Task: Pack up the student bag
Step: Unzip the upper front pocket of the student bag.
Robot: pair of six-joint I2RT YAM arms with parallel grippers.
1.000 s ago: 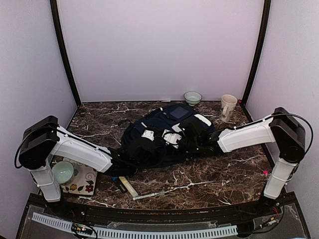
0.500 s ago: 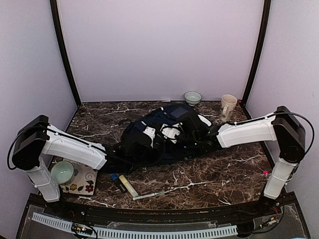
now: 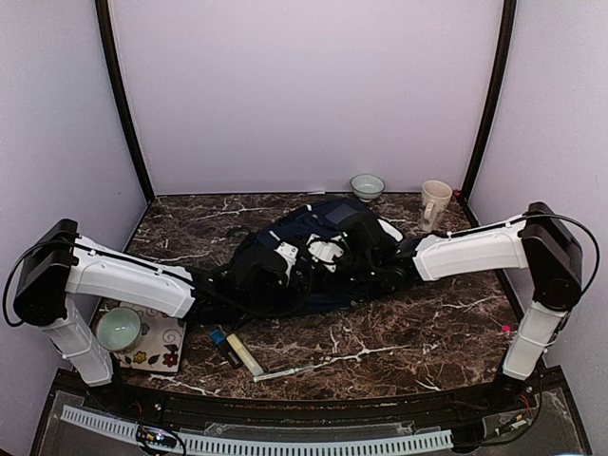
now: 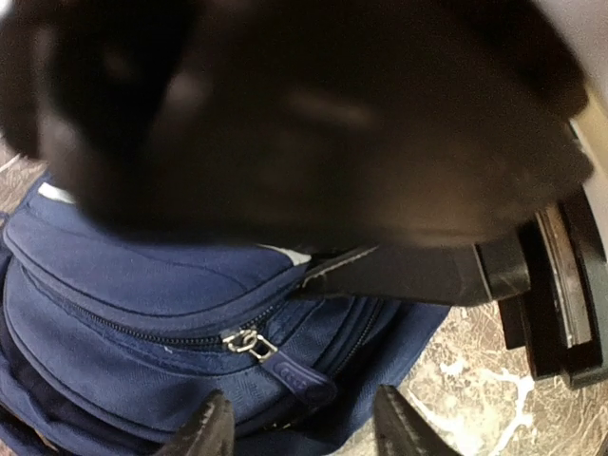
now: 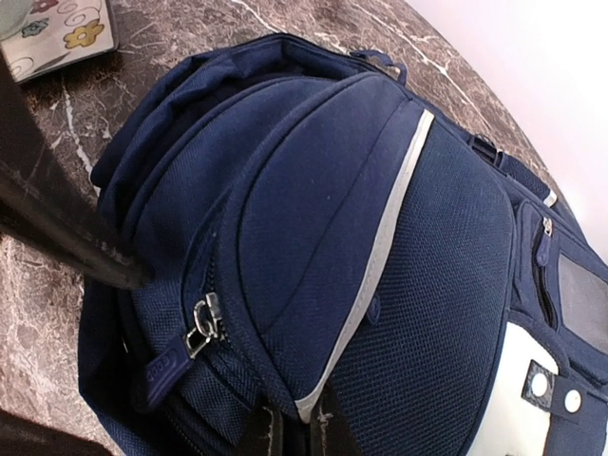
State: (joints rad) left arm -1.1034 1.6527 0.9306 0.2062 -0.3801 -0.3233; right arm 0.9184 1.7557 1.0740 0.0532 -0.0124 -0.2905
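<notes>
Now your left gripper has sprung apart, empty, just below the metal zipper pull of the large navy fabric student bag on the marble table. The right gripper stays pinched on its flap. I'd judge the zip needs regrasping.

Location type: laboratory robot test cell. Indicators: plain lilac wall panels framed by black vertical corner posts; a dark brown marble-patterned tabletop; two white-and-black robot arms, left and right, mounted at its near edge; a white slotted cable duct along the front. A navy blue fabric student bag, a cream ceramic mug and a small pale bowl stand as isolated props.
</notes>
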